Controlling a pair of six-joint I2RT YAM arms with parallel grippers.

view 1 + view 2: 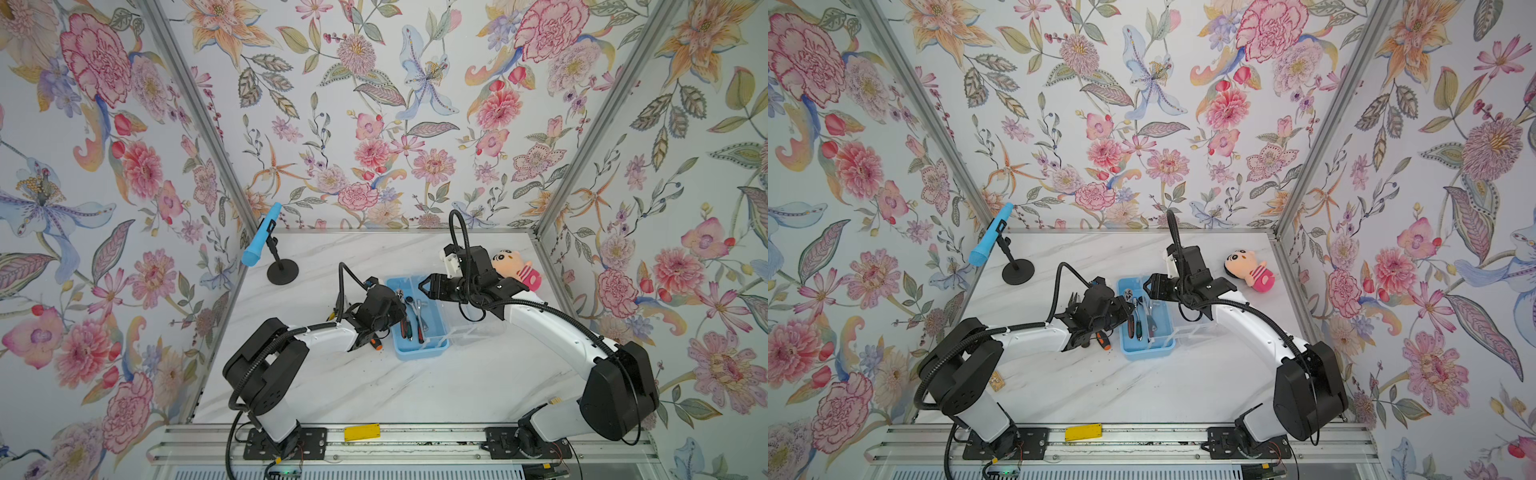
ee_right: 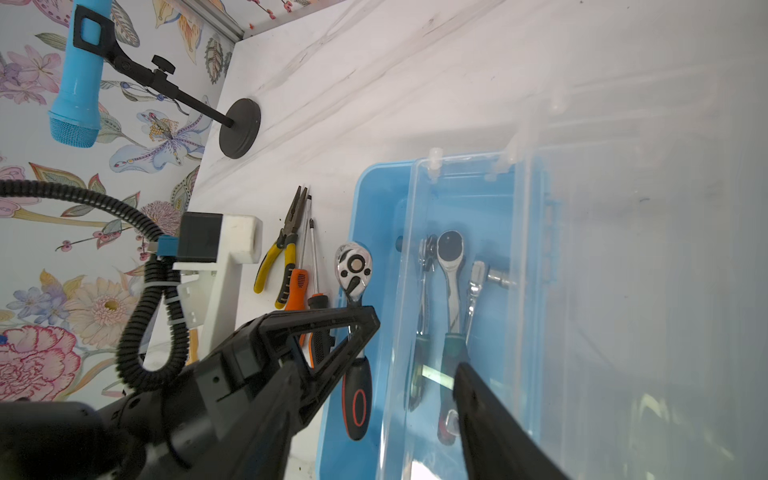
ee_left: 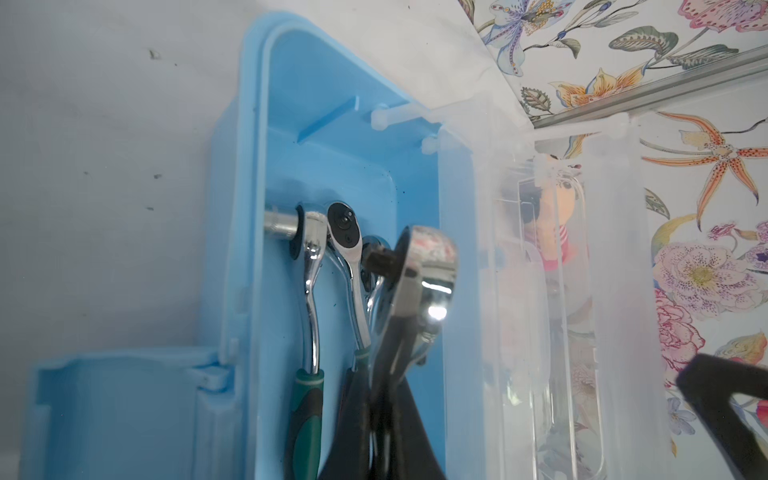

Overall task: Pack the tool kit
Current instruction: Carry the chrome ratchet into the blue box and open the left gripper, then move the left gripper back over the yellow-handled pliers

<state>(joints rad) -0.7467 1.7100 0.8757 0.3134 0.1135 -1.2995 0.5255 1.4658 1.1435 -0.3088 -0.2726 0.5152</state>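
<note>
- The tool kit box [image 1: 419,354], light blue, sits open near the middle of the white marble desk [image 1: 374,390], between the two arms.
- Its clear lid [image 1: 478,328] is swung out on the box's right side. How steeply it leans I cannot tell.
- Three chrome ratchets [image 2: 451,266] lie side by side inside the box, with heads toward the back wall and green-and-black handles toward the front.
- The left gripper [image 3: 386,365] reaches in from the left, its jaws clenched on the neck of a fourth ratchet [image 3: 428,266], just below the chrome head.
- In the right wrist view this ratchet [image 2: 354,266] hangs at the box's left rim, with its head toward the back and its black-and-red handle toward the front. Whether it touches the box I cannot tell.
- The right gripper [image 1: 427,286] hovers over the far right part of the box. Its jaws are released, well apart, and grasp nothing. The lid's rim runs close to them, and I cannot tell whether they touch it.
- Just left of the box, partly under the left arm, three tools lie on the desk with tips toward the back: the yellow-handled pliers [image 2: 286,239], an orange-handled screwdriver [image 2: 297,291] and a black-and-orange screwdriver [image 2: 318,305].
- A blue microphone [image 1: 259,241] leans on its black stand [image 1: 282,272] at the far left corner of the desk.
- A plush doll [image 1: 1250,270] lies at the far right, just beside the right arm.
</note>
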